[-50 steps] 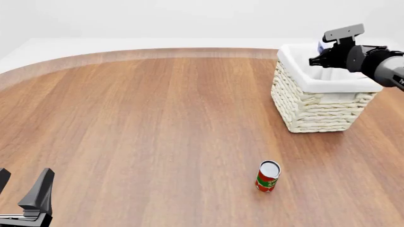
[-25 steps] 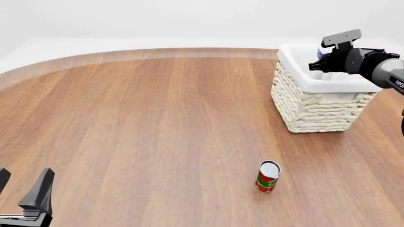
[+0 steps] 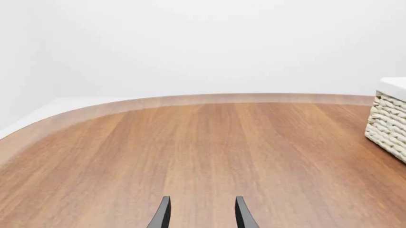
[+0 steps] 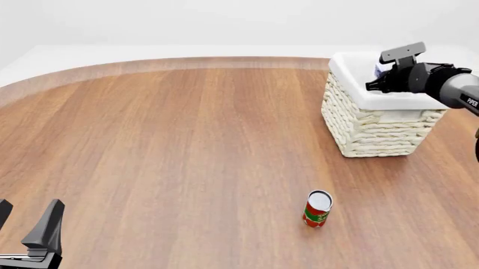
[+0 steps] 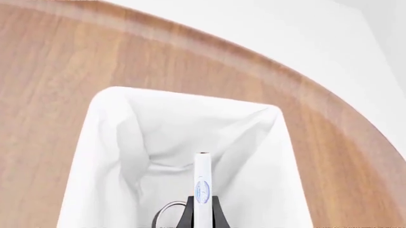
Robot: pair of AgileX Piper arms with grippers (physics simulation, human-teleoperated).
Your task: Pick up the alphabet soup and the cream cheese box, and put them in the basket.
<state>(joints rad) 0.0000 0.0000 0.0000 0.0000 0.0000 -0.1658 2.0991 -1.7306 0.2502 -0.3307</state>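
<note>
Cream cheese box apparently above basket

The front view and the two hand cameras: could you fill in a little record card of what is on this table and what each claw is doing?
Table: brown wooden tabletop
Basket: cream-white woven wicker basket with white cloth liner, far right
Can: red-and-green labelled can, upright, nearer than the basket, untouched
Right gripper: above the basket's opening, shut on a thin blue-and-white box held edge-on
Left gripper: open, holding nothing, low at the near left
Soup can with blue label: in the basket, its rim partly visible
</note>
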